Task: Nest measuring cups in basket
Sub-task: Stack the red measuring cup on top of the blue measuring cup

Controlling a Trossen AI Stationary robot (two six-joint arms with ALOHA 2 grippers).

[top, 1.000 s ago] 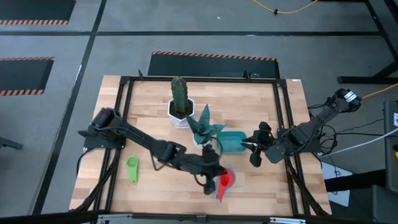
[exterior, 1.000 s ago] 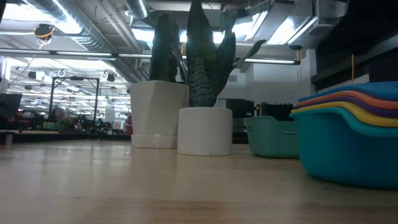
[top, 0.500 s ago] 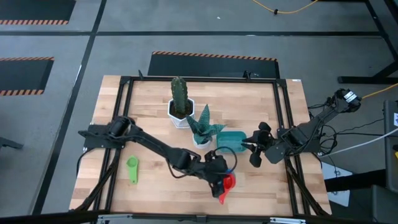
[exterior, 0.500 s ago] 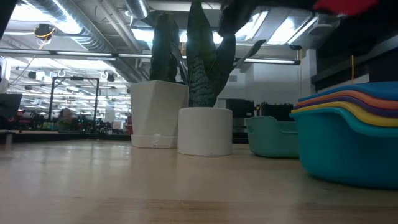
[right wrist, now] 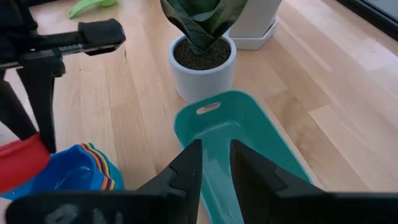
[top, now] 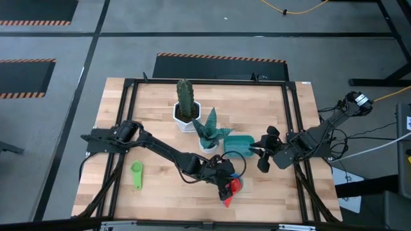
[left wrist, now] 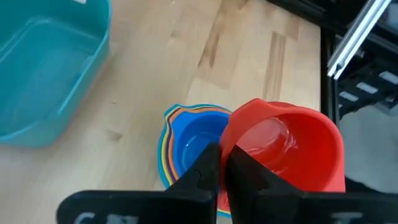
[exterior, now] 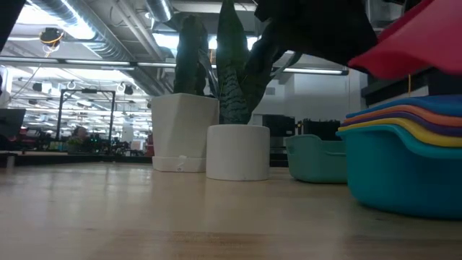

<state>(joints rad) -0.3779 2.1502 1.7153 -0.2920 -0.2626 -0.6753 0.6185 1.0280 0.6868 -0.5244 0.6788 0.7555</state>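
Observation:
My left gripper [left wrist: 224,152] is shut on a red measuring cup [left wrist: 292,149], which hangs just over a nested stack of cups [left wrist: 193,140] with a blue one on top. The low view shows the red cup [exterior: 411,50] above that stack [exterior: 404,173]. A green cup [top: 137,174] lies flat on the table, to the left of my left arm. The teal basket [top: 239,145] rests on its floor right of the plant pot. My right gripper [right wrist: 216,152] is at the basket's right end, partly open. My left gripper pinches the red cup's rim [left wrist: 231,140] on the side facing the wrist. One finger [left wrist: 249,171] stands inside the bowl and one outside. The cup is lifted clear and tilted, above the stack. My right gripper hovers over the basket's right end [right wrist: 217,134], coming at a slant from the table's right. Its fingers [right wrist: 189,165] are apart and touch nothing. The basket sits flat on the table.
A white round pot with a striped-leaf plant [top: 209,136] stands against the basket's left side. A white hexagonal cactus pot [top: 186,112] stands beyond it. A black frame [top: 295,128] edges the table. Bare wood lies around the green cup and along the near edge.
My left gripper, still shut on the red cup, has come down toward the stack of cups; in the low view the cup has dropped in from the top of the picture. It has also shifted slightly toward the table's right.

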